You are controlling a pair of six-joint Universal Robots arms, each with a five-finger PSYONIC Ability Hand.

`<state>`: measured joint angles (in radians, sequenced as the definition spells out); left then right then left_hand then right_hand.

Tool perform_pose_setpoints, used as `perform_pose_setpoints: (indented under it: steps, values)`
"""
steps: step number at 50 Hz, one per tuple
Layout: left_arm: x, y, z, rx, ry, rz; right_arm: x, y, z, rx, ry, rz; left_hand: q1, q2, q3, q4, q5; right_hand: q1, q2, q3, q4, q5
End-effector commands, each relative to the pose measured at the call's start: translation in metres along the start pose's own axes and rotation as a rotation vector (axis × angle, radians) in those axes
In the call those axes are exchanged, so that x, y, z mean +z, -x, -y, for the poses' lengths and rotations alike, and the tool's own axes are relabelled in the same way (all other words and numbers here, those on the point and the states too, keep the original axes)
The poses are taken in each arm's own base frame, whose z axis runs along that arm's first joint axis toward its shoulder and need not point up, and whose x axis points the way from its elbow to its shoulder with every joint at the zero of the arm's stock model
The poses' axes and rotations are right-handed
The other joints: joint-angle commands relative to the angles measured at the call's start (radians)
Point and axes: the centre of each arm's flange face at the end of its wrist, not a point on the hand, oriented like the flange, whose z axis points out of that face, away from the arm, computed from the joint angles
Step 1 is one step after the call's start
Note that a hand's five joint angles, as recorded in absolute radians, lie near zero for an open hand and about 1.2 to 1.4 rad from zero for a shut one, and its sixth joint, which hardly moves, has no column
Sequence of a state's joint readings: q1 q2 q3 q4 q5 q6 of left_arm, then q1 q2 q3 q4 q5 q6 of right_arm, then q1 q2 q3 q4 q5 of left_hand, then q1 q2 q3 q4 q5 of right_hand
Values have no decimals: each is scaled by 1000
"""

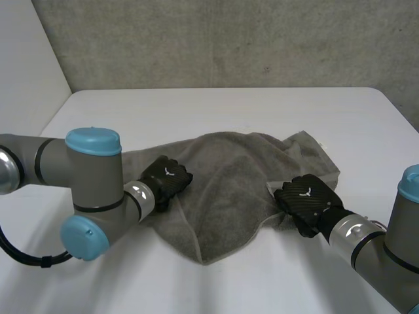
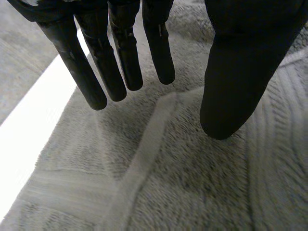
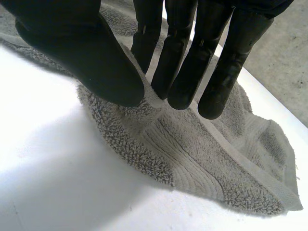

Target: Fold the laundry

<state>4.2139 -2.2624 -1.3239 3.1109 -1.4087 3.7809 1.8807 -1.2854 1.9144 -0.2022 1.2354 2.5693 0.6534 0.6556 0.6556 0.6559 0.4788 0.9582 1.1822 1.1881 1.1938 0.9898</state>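
Left robot hand (image 1: 167,180) and right robot hand (image 1: 308,199) sit on opposite edges of the towel (image 1: 229,183).

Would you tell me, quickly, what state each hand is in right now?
Left hand: open, fingers straight over the towel.
Right hand: shut on the towel's edge.

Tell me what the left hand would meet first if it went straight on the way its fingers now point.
The rumpled grey terry towel: the left hand, fingers straight, points right at its pile beside a flat woven band. How near the fingertips are is unclear; they may already touch.
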Motion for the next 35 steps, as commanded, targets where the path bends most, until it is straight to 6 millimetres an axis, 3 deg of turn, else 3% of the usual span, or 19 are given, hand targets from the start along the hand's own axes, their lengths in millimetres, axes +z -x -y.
perform_pose_setpoints:
  steps: [1,10,12,13,14,16,28,31,35]
  values:
    - [3,-6,-9,-10,27,-20,0,1,-1,0,-1,9,97,95,95,95,97,438,214,208,202,232]
    - [3,-8,-12,-10,34,-26,0,2,0,-1,-2,12,123,121,121,121,124,438,214,208,202,232]
    - [3,-7,-11,-9,32,-21,0,2,0,-1,-2,12,259,257,257,256,259,438,214,208,202,232]
    - [2,-7,-11,-8,36,-12,0,2,0,-1,-2,12,497,495,495,495,497,438,214,208,202,232]
    - [2,-7,-11,-8,36,-12,0,2,0,-1,-2,12,500,497,497,497,500,438,214,208,202,232]
    - [1,-6,-9,-8,26,-6,1,2,-1,0,-1,12,742,740,740,740,742,438,214,208,202,232]
    - [-16,-6,-6,-8,31,-4,1,0,0,-2,-3,6,743,741,741,740,743,438,214,208,202,232]
    - [-24,-2,-2,-7,30,17,1,-3,4,-6,-12,-5,743,741,741,740,743,438,214,208,202,232]
    - [-45,17,15,-4,12,132,2,-11,10,-6,-22,-31,743,741,741,740,743,438,214,208,202,232]
